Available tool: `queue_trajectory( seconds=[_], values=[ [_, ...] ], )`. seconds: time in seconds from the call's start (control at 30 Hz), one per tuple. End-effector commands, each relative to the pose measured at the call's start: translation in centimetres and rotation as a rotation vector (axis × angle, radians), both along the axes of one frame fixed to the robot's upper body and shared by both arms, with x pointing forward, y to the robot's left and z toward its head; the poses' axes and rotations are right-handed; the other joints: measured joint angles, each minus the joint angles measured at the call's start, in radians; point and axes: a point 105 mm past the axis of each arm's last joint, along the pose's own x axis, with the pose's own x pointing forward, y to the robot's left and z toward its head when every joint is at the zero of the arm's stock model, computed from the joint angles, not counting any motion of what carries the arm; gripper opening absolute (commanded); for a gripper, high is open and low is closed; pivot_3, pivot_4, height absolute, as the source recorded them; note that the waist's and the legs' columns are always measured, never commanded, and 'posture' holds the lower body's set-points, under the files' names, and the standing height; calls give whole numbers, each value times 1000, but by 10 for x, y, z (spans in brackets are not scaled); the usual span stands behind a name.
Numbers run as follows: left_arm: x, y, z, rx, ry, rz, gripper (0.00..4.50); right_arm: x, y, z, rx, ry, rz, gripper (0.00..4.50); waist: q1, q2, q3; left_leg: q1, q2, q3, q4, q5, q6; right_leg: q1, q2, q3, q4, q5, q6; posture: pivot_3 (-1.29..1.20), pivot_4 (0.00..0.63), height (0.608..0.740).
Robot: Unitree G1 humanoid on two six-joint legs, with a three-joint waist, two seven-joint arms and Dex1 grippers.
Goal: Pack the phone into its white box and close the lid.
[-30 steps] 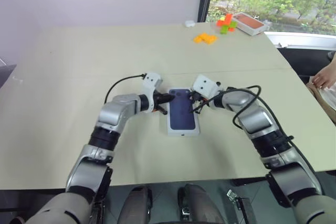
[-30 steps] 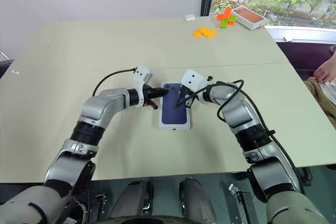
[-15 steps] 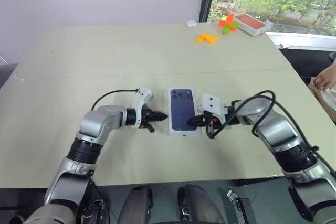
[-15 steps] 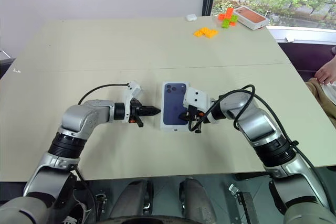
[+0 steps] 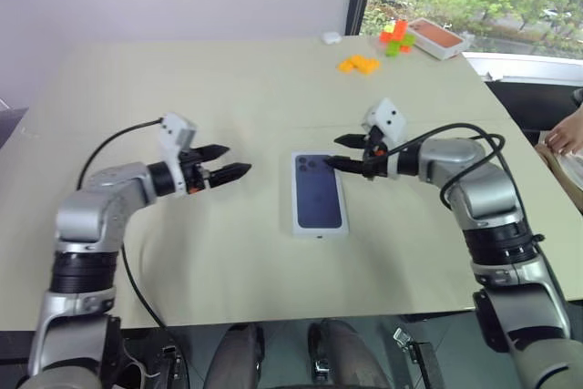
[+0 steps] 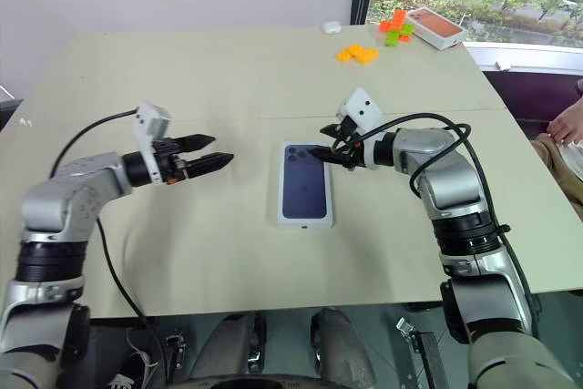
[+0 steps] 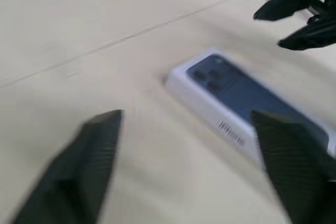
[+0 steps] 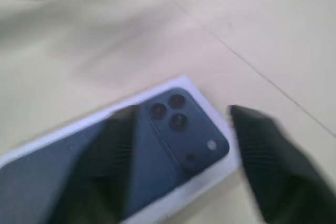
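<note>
The closed white box (image 5: 318, 203) lies flat mid-table, and the lid (image 6: 305, 192) on top shows its dark blue phone picture. The phone is hidden. My left gripper (image 5: 225, 159) hangs open above the table, well off to the left of the box, pointing toward it. My right gripper (image 5: 333, 151) is open too, hovering just over the far right corner of the lid with nothing between its fingers. The left wrist view shows the box (image 7: 247, 108) between the spread fingers (image 7: 79, 171). In the right wrist view the lid's printed camera cluster (image 8: 178, 119) lies close below.
At the far right of the table are orange blocks (image 5: 357, 66), red and green blocks (image 5: 394, 40), a white-rimmed box with an orange top (image 5: 437, 40) and a small white case (image 5: 329, 39). A person's hand (image 5: 565, 134) rests past the right edge.
Both grippers went from shut to open. The left arm swung out to the left and up, away from the box. The right gripper rose to the lid's far right corner. The box stayed put.
</note>
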Motion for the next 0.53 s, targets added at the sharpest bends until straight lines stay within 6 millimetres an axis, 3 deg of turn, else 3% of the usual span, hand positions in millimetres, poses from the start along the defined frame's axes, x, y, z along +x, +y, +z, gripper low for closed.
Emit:
queue_trajectory(
  seconds=[0.03,0.17,0.4,0.53],
  values=[
    [-6,26,14,27,-65,34,4500,-2,-15,7,-23,-44,10,4470,1,0,0,-1,0,0,0,0,0,0,0,0,0,0,0,0,150,740],
    [-13,50,4,110,-81,94,4500,-7,-30,7,-30,-46,36,4470,0,0,0,-1,0,0,0,0,0,-1,-1,0,-1,0,0,0,150,740],
    [-42,69,-18,190,-87,94,4500,-26,-62,-5,-50,18,85,4470,0,0,0,-2,0,0,-1,-1,1,-1,-1,0,-1,0,0,0,150,740],
    [-54,83,-21,173,-31,124,4500,-35,-77,-12,-75,59,76,4470,0,1,1,-1,1,0,-1,-1,1,-1,-1,0,-1,0,-1,0,150,740]
  ],
)
